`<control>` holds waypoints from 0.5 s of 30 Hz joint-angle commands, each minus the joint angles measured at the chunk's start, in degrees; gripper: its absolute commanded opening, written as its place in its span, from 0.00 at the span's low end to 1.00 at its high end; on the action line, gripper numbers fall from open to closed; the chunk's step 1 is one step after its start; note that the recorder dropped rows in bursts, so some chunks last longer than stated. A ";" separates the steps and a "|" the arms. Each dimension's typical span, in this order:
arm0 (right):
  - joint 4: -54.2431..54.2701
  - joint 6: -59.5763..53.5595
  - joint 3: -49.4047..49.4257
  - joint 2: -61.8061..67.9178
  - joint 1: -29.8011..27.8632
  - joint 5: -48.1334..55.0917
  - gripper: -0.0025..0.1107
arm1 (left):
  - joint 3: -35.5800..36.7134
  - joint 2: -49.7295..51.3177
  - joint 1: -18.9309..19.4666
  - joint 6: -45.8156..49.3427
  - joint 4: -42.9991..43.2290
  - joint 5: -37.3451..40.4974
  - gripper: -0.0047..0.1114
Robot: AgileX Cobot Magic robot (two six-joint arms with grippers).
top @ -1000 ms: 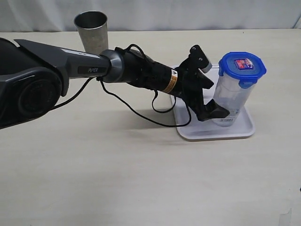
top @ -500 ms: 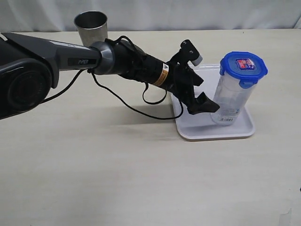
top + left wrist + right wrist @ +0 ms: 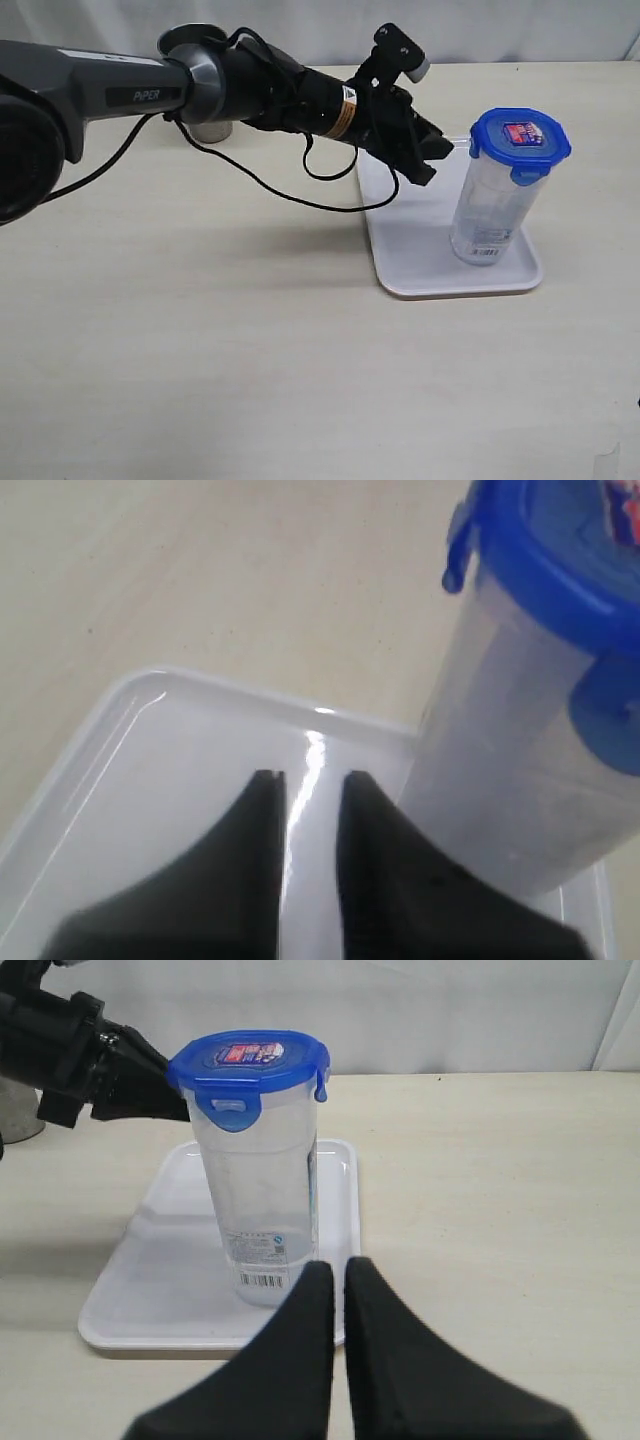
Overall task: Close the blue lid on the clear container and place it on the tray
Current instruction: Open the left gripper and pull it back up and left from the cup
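Observation:
The clear container stands upright on the white tray, with the blue lid seated on top, sticker up. My left gripper hovers over the tray's far left corner, a short way from the container and not touching it. In the left wrist view its fingertips stand nearly together, a narrow gap between them and nothing in it, above the tray beside the container. My right gripper is shut and empty, facing the container and lid from in front of the tray.
A grey metal tumbler stands at the back left, partly hidden behind the left arm. A black cable loops under that arm. The pale table stretches in front and to the left of the tray.
My left gripper drew away from the container's lower body, rose toward the tray's far corner, and its jaws went from wide apart to nearly together. The container stays on the tray.

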 commanded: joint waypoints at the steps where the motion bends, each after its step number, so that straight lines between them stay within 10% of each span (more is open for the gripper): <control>1: -0.19 0.18 0.11 -0.28 -0.24 0.09 0.06 | 0.35 -2.21 0.70 -0.75 -0.44 -0.60 0.04; 11: -0.19 0.18 0.11 -0.28 -0.24 0.09 0.06 | 0.67 -7.76 0.02 -7.12 -0.44 10.95 0.04; 15: -0.19 0.18 0.11 -0.28 -0.24 0.09 0.06 | 6.49 -12.78 -2.85 -7.12 -0.44 30.52 0.04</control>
